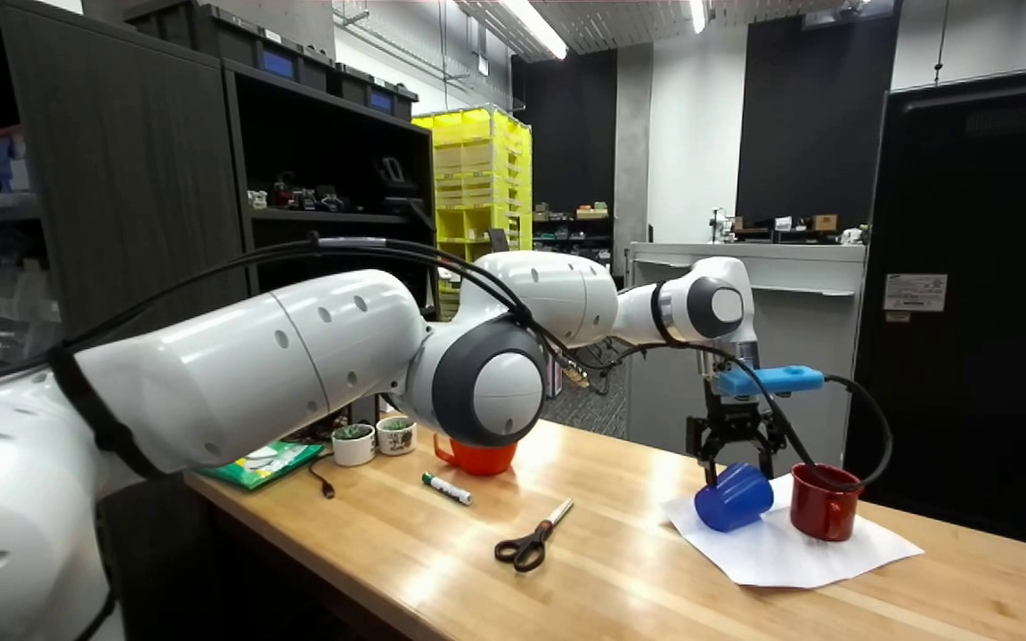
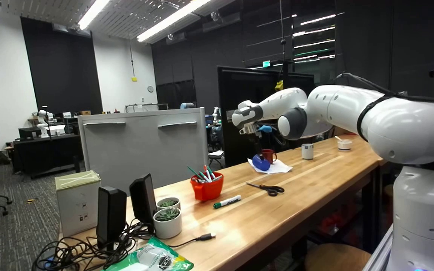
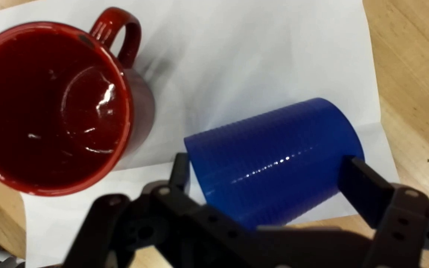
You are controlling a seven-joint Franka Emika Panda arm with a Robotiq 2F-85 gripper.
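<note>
A blue cup (image 3: 274, 160) lies on its side on a white sheet of paper (image 3: 237, 63). My gripper (image 3: 266, 163) is open over it, with one finger near each end. In the wrist view a narrow gap shows between the left finger and the cup. The right finger overlaps the cup's far end; whether it touches is unclear. A red mug (image 3: 140, 108) stands upright beside the cup on the paper, its handle pointing away. Both exterior views show the gripper (image 1: 738, 470) low at the blue cup (image 1: 734, 500), with the red mug (image 1: 825, 512) close by.
Scissors (image 1: 526, 547), a green marker (image 1: 447, 489) and an orange holder (image 2: 207, 188) with pens lie or stand along the wooden table (image 2: 236, 222). Potted plants (image 2: 168, 226), black speakers (image 2: 110, 214) and cables are at one end. A white can (image 2: 307, 151) stands beyond the paper.
</note>
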